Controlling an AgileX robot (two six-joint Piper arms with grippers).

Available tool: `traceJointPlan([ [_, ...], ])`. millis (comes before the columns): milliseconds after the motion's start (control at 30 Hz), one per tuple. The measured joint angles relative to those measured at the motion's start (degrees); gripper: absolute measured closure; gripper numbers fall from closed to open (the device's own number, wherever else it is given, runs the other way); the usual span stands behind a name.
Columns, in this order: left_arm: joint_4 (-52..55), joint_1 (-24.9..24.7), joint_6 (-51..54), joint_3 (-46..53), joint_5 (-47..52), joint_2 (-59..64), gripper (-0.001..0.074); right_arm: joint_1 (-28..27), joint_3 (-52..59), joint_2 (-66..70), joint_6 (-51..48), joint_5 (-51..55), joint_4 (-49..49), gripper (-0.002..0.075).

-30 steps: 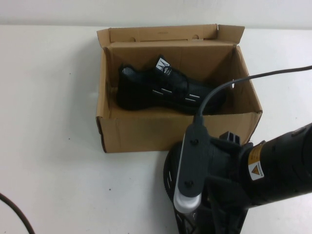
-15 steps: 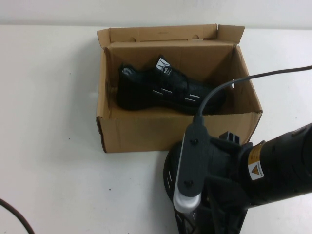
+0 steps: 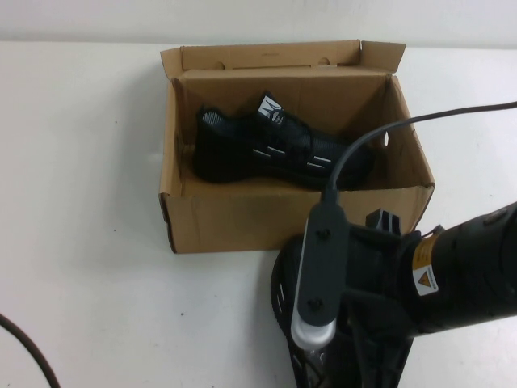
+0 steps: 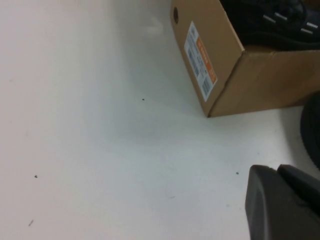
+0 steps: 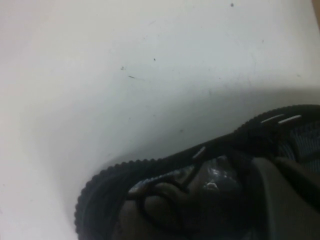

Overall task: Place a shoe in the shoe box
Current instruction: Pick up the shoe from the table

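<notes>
You have one black knit sneaker (image 3: 275, 149) already lying inside the shoe box (image 3: 242, 218), toe toward the robot's right, its white tongue label up and silver dashes showing on its side. The brown cardboard box sits open on the white table (image 3: 97, 242), its lid flap (image 3: 275, 55) standing up at the far edge. In the left wrist view you see the box's near corner with an orange-and-white label (image 4: 200, 60) on its end wall and a small round hole above it.

The second sneaker (image 5: 190, 170) lies on the table just in front of the box's near wall, on the robot's right side. From the high view you only catch its ribbed sole edge, because the right arm covers most of it. The right gripper (image 5: 235, 200) is at this shoe: in the right wrist view a dark finger shows over the upper by the laces. You cannot tell how its jaws stand, or whether they are clamped on the shoe, merely touching it or clear of it.

The left gripper (image 4: 282, 200) shows only as a dark block at the edge of its own view, high over bare table, apart from the box; its jaws are shut. A black cable (image 3: 24, 352) crosses the table's near left corner.
</notes>
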Motion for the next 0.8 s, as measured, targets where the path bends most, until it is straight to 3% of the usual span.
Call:
traceJointPlan([
  [167, -2.29, 0.0, 0.11, 0.0, -1.52, 0.0, 0.0738, 0.0, 0.0, 0.0, 0.0, -0.3, -2.42, 0.0687],
  [433, -2.66, 0.21, 0.11, 0.0, -1.64, 0.0, 0.0738, 0.0, 0.0, 0.0, 0.11, 0.88, -4.38, 0.0449],
  [800, -2.66, -0.13, 0.11, 0.0, -1.64, 0.0, 0.0738, 0.0, 0.0, 2.75, 0.11, 4.36, -6.86, 0.0423],
])
